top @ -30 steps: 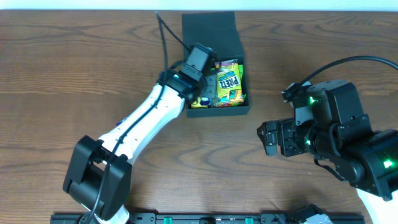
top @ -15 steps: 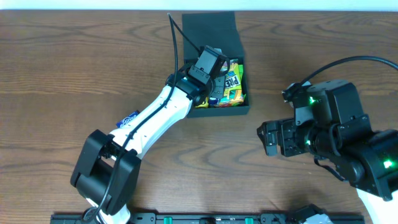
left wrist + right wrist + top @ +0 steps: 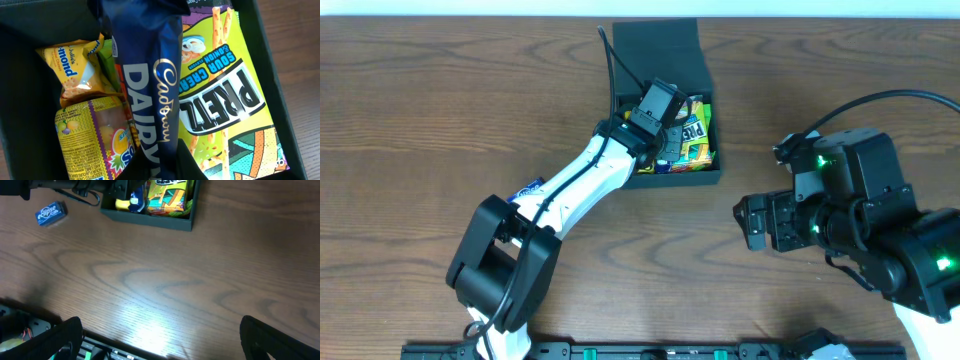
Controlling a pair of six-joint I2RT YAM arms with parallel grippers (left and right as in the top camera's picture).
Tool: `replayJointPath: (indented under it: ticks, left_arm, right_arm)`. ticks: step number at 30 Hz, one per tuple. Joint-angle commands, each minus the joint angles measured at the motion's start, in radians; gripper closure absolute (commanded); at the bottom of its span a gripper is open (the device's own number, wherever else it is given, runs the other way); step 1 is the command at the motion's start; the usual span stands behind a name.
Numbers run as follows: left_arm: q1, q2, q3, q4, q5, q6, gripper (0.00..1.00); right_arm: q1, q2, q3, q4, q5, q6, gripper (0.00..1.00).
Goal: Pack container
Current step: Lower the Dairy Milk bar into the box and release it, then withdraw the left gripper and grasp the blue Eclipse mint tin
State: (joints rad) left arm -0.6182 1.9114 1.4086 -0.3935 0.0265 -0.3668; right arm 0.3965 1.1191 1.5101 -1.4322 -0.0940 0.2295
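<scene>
Your left gripper [image 3: 665,135] clamped on Cadbury bar [image 3: 150,75], over container [image 3: 685,178]. Container at far table centre, roughly square, mouth up, flap lid open toward far edge. Inside, left to right: Julie's biscuit packet [image 3: 67,70], fruit-print packet [image 3: 95,135], Cadbury bar, Pretz packet [image 3: 225,100]. Your right gripper [image 3: 160,337] spread wide above bare tabletop, front right.

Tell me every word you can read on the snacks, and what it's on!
"Cadbury DAIRY" on the dark blue chocolate bar; rest cut off.
"PRETZ", "SOUR CREAM & ONION" on the green pretzel packet, partly covered.
"eclipse" on the small blue pack on the table.
"mond" on the yellow packet; its start is hidden.
The fruit-print packet in the container: words too small to read.
</scene>
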Motion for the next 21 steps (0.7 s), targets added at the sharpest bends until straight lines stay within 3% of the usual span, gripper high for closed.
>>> replayJointPath:
  ticks: [1,2,5,13,21]
  left_arm:
    - [0.003,0.006,0.023,0.010,-0.008,-0.008,0.54]
    - [0.003,0.006,0.023,0.014,-0.008,-0.007,0.47]
    - [0.003,0.000,0.032,0.006,-0.007,-0.007,0.42]
    - [0.007,-0.150,0.051,-0.022,-0.042,0.031,0.41]
    - [0.106,-0.359,0.051,-0.288,-0.253,0.030,0.38]
  right_arm:
    - [-0.010,0.000,0.010,-0.001,0.000,-0.010,0.01]
    - [-0.010,0.000,0.010,-0.001,0.000,-0.010,0.01]
    - [-0.010,0.000,0.010,-0.001,0.000,-0.010,0.01]
    - [-0.010,-0.001,0.010,-0.001,0.000,-0.010,0.01]
    - [-0.010,-0.001,0.010,-0.001,0.000,-0.010,0.01]
